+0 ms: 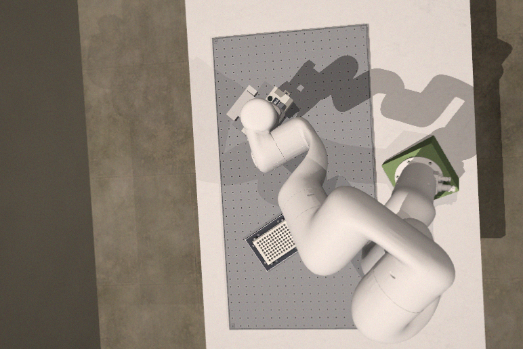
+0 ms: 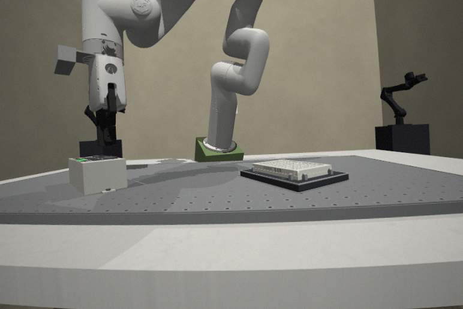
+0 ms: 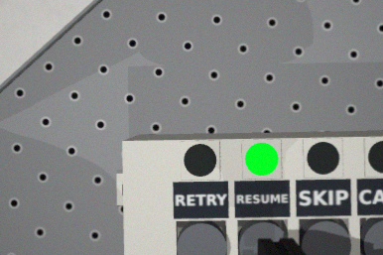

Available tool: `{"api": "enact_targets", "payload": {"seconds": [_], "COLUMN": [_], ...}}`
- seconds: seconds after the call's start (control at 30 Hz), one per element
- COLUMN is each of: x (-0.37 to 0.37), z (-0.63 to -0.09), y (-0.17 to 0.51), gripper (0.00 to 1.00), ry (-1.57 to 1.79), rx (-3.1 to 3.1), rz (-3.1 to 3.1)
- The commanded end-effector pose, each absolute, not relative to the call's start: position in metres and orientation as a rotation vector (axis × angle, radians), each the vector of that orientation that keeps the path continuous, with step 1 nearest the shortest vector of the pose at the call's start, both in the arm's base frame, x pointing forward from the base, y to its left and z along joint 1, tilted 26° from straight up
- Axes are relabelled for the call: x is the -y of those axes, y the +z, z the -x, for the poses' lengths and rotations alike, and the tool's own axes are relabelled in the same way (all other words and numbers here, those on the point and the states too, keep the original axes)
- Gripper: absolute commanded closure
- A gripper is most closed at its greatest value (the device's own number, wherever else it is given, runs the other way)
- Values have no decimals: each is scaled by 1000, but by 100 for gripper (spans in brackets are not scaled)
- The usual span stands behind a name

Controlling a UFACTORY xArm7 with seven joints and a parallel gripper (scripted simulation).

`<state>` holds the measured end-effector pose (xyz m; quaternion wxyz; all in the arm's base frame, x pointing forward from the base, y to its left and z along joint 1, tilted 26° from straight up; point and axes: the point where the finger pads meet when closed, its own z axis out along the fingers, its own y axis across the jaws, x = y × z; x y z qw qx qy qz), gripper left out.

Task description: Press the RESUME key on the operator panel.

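Panel: I see the operator panel [image 2: 98, 174], a cream box, at the left of the exterior frame on the perforated grey surface [image 2: 231, 200].
Lamps: in the wrist frame the RESUME lamp [image 3: 261, 159] glows green; I read the RETRY lamp [image 3: 199, 160] and SKIP lamp [image 3: 322, 158] as dark; the fourth is cut by the right edge.
Tool: my tool [image 2: 106, 140] hangs upright just over the panel's top, fingers pressed together on nothing; I cannot tell whether the tip touches the RESUME key [image 3: 258, 237].
Other: a well plate [image 2: 291, 168] on a dark tray lies at centre right, well apart.
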<state>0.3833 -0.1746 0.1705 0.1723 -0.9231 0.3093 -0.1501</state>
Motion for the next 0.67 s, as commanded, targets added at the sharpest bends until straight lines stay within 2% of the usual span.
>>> {"api": "enact_targets", "payload": {"seconds": [0.0, 0.63], "x": [177, 181], "z": [-381, -374], "y": [178, 194], "gripper": [100, 100], "ry": [-430, -430], "rx": [-879, -879], "rz": [2619, 2619]}}
